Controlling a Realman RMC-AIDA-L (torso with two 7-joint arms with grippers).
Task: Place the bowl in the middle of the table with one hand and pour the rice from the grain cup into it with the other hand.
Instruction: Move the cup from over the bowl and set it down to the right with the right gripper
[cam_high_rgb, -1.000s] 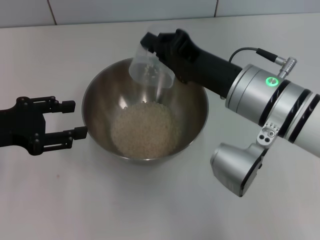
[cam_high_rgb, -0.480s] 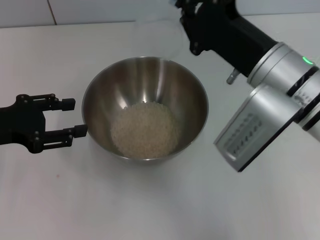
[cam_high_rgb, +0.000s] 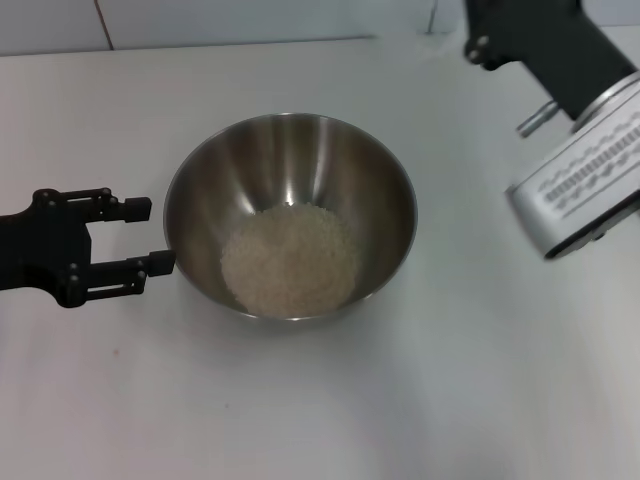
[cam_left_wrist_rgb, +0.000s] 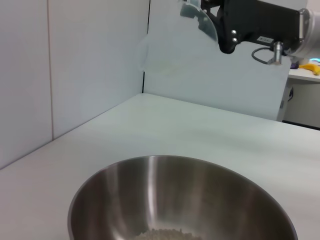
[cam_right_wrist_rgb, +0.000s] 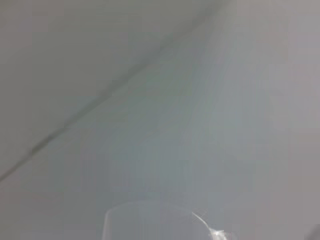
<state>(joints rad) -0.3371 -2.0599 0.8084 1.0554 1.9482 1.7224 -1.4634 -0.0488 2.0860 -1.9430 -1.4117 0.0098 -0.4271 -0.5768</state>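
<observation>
The table (cam_high_rgb: 320, 400) is a plain white top, bare around the work; behind it stands a pale wall with dark seams between the panels, and in the left wrist view a second surface shows far off at the edge with something yellow on it, too small to name. The bowl (cam_high_rgb: 290, 215) sits about mid-table; the rice (cam_high_rgb: 290, 258) lies heaped in its bottom. The left gripper (cam_high_rgb: 135, 238) rests low at the bowl's left side, fingers spread apart with nothing between them, the nearer tip just beside the rim; whether it touches I cannot tell. The right arm (cam_high_rgb: 570, 90) is up at the far right, its end cut off by the head view's top edge; only the left wrist view shows the right gripper (cam_left_wrist_rgb: 220, 20) raised high beyond the bowl, clamped on the grain cup (cam_left_wrist_rgb: 200, 17); the right wrist view gives just the cup's clear rim against blurred wall.
</observation>
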